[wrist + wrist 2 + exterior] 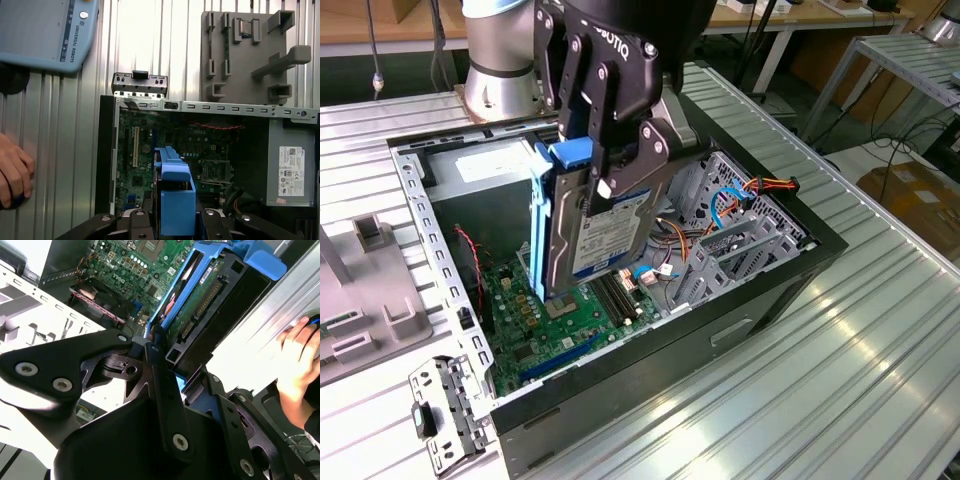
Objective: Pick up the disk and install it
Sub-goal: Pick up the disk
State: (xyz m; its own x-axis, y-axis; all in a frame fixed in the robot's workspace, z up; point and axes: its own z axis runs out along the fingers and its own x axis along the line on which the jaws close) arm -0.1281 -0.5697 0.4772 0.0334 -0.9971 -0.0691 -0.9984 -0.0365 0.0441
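Robotics lab or assembly workshop. Indicators: a ribbed aluminium tabletop [840,360] carrying an open computer case [760,290], a teach pendant [45,30], a grey fixture block [245,55], and background workbenches [910,60] with, apparently, a cardboard box [910,195] on the floor.

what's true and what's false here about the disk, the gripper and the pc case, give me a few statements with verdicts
1. The gripper is shut on the disk. True.
2. The disk lies flat on the motherboard. False: it hangs on edge above the motherboard, held by the gripper.
3. A side panel closes the computer case. False: the case is open and the motherboard inside shows.
4. Blue plastic rails run along the disk. True.
5. A person's hand is beside the case in the first wrist view. True.
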